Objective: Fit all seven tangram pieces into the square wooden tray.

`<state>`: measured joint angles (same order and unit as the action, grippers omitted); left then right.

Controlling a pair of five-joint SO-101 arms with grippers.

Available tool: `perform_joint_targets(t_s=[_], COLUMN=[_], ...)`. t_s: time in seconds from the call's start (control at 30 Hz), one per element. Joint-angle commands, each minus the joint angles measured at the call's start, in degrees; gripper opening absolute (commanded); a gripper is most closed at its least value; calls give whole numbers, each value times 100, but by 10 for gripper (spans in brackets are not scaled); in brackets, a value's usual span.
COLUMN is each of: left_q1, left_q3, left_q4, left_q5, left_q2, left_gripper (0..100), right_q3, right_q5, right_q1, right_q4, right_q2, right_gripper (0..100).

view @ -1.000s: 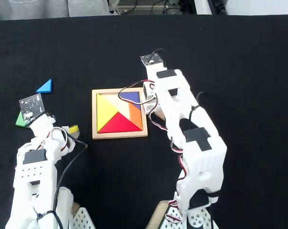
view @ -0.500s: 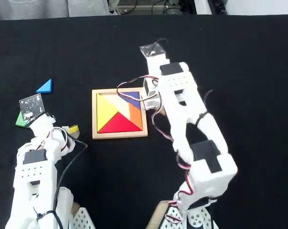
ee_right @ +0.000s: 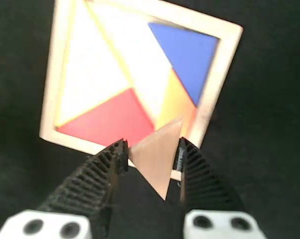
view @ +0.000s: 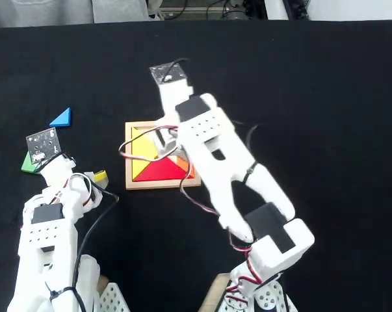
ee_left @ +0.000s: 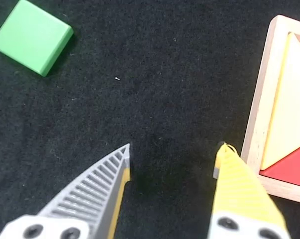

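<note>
Right end effector: both black ribbed fingers are closed against the two sides of a brown triangle, which sits clamped between them with one corner pointing at the tray. The held triangle overlaps the tray's near rim and the edge of an orange piece in this view; whether it touches either cannot be determined. Seated in the tray are a pale yellow triangle, a red triangle and a blue triangle, and the tray rests on the black bench.
</note>
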<state>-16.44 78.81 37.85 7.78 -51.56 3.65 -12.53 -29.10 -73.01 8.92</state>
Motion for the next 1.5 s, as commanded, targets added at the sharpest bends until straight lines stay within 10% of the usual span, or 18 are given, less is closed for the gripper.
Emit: perform_joint_targets(t_s=[0.0,1.47], left_q1=[75,75], left_q3=[-31,-40], left_q4=[-97,-97], left_q5=[53,62], left_q2=[-97,-97], left_gripper=[267,267], right_q3=[-189,-716], right_q5=[-360,-18], right_q1=[-88,-70], right_q4=[448,853], right_q2=[-171,831], right_gripper=[120,198])
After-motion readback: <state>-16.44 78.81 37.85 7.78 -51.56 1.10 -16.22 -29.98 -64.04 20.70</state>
